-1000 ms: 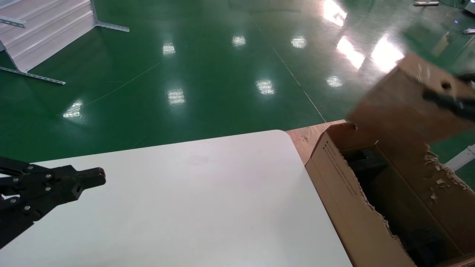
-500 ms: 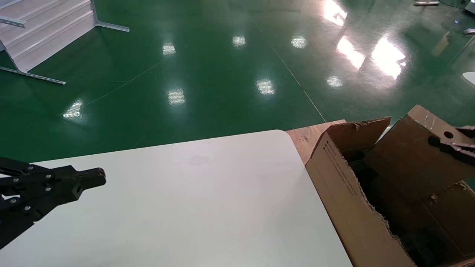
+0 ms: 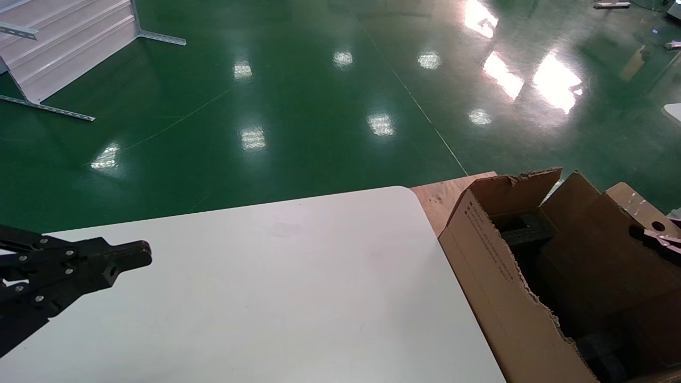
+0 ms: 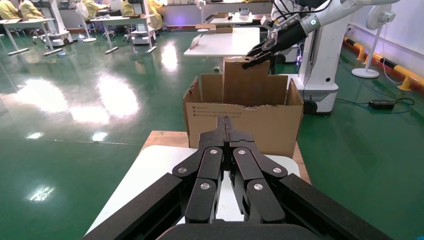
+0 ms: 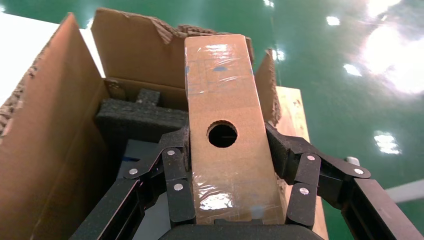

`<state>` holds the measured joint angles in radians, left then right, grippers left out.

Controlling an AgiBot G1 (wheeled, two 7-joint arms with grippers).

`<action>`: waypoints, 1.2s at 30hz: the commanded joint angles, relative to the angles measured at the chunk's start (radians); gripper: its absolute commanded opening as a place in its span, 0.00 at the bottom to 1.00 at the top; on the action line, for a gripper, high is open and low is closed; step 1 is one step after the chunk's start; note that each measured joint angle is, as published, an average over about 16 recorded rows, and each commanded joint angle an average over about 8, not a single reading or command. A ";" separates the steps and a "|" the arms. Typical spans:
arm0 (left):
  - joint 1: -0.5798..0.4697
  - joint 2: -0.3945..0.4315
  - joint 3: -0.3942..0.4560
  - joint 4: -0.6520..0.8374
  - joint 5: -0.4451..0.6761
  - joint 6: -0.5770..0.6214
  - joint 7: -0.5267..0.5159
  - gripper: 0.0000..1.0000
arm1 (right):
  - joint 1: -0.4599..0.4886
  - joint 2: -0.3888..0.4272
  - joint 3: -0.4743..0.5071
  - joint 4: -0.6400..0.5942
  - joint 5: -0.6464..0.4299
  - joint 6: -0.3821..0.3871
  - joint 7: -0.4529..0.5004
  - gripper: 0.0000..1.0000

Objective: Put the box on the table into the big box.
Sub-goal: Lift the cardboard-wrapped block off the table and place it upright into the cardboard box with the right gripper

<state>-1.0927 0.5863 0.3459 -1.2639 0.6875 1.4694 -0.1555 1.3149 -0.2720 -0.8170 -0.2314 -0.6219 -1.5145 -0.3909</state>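
Green glossy floor spreads behind the white table, with a pale metal rack at the far left. Compared with a second ago, when the box was raised high above the carton, and half a second ago, when it hung just over the rim, the box now sits lower, its lower part inside the big box and its top end with the round hole still above the torn flaps. The right gripper has come down with it, its jaws closed on the box's two long sides near the hole, as the right wrist view shows. The big box stands off the table's right edge on a wooden board. Inside it lie black foam blocks, directly under and beside the descending box; the ragged front wall hides the box's lower end from the left wrist view. The left gripper stays parked over the table's left side, its jaws closed on nothing, unchanged across all three moments. Another white table stands behind the carton in the left wrist view.
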 commanded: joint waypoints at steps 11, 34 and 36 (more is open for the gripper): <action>0.000 0.000 0.000 0.000 0.000 0.000 0.000 0.00 | -0.084 -0.031 0.050 -0.062 0.019 0.019 0.010 0.00; 0.000 0.000 0.000 0.000 0.000 0.000 0.000 0.00 | -0.215 -0.084 0.104 -0.072 0.016 0.113 0.115 0.00; 0.000 0.000 0.000 0.000 0.000 0.000 0.000 0.00 | -0.224 -0.087 0.108 -0.064 0.016 0.122 0.126 0.00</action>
<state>-1.0929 0.5861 0.3464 -1.2639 0.6871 1.4692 -0.1552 1.0933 -0.3581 -0.7100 -0.2914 -0.6051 -1.3899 -0.2676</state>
